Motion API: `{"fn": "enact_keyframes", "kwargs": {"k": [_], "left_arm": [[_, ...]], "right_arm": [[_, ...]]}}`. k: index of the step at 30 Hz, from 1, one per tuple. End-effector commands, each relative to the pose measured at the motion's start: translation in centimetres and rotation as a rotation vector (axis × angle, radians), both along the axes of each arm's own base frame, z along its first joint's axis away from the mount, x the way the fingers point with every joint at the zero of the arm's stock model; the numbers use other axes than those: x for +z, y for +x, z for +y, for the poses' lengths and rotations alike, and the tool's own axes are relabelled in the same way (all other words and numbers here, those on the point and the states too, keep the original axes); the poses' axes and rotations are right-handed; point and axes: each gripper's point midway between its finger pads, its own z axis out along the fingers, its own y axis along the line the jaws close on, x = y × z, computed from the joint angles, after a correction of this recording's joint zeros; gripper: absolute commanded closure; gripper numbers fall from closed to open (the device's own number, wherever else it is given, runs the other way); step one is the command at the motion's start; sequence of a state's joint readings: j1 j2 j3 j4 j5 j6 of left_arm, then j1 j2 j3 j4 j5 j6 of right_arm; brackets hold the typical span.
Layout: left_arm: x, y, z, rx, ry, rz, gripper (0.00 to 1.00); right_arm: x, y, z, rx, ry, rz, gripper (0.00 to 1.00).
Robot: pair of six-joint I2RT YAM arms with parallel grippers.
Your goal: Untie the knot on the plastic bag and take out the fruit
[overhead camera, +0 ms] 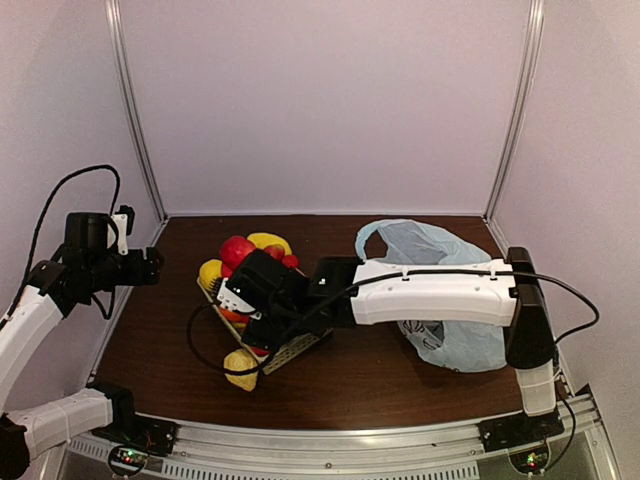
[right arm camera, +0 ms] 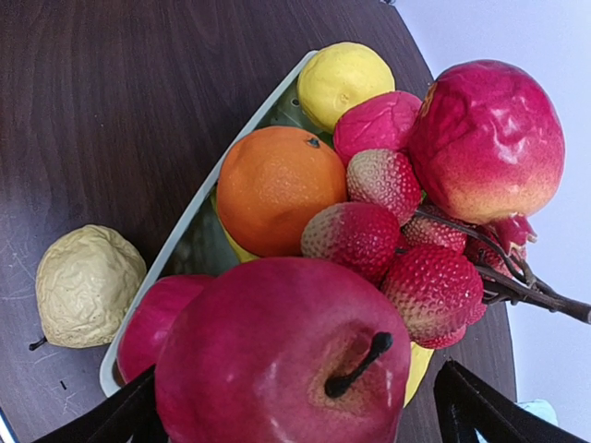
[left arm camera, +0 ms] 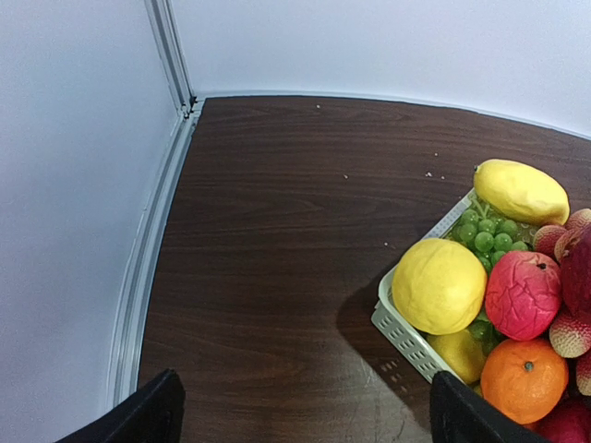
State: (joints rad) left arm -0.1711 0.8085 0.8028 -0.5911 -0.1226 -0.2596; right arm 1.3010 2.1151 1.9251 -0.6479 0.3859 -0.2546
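Note:
The pale blue plastic bag [overhead camera: 440,250] lies slumped at the right, partly under my right arm. One handle stands as a loose loop, and the knot is not in view. The fruit is piled in a pale green basket [left arm camera: 406,337]: a curved yellow one [left arm camera: 522,189], an orange [right arm camera: 272,189] and a dark red apple [right arm camera: 277,360] among them. A lumpy yellow lemon-like piece [right arm camera: 88,284] rests on the table beside the basket. My right gripper [right arm camera: 295,406] is open and straddles the apple, with a gap at its right finger. My left gripper [left arm camera: 305,406] is open over bare table left of the basket.
The basket [overhead camera: 295,350] sits mid-table with its near corner by the lumpy fruit [overhead camera: 240,365]. White walls with metal corner posts close in the left, back and right. My right arm [overhead camera: 430,292] stretches across the table above the bag. A black cable loops near the basket's front.

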Motion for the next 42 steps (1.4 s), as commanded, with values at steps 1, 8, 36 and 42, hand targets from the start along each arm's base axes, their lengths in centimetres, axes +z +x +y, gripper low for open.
{"fn": "enact_keyframes", "kwargs": {"k": [1,8,36,42], "left_arm": [[0.2,0.6,-0.1,-0.007,-0.002,-0.029,0.06],[0.2,0.6,-0.1,-0.009,-0.005,-0.027,0.06],[0.2,0.4,-0.5,-0.023,-0.022,-0.028,0.07],[-0.5,-0.7,-1.6,-0.025,-0.148,-0.002,0.08]], "right_arm": [[1.6,0.0,-0.2,-0.019,0.063,0.005,0.01],[2.6,-0.4,-0.4,-0.018,0.107,0.023,0.01],[5.8,-2.5,-3.4,-0.021,0.278,0.124,0.01],[7.9,-1.2,-5.4,-0.117,0.433,0.187,0.01]]}}
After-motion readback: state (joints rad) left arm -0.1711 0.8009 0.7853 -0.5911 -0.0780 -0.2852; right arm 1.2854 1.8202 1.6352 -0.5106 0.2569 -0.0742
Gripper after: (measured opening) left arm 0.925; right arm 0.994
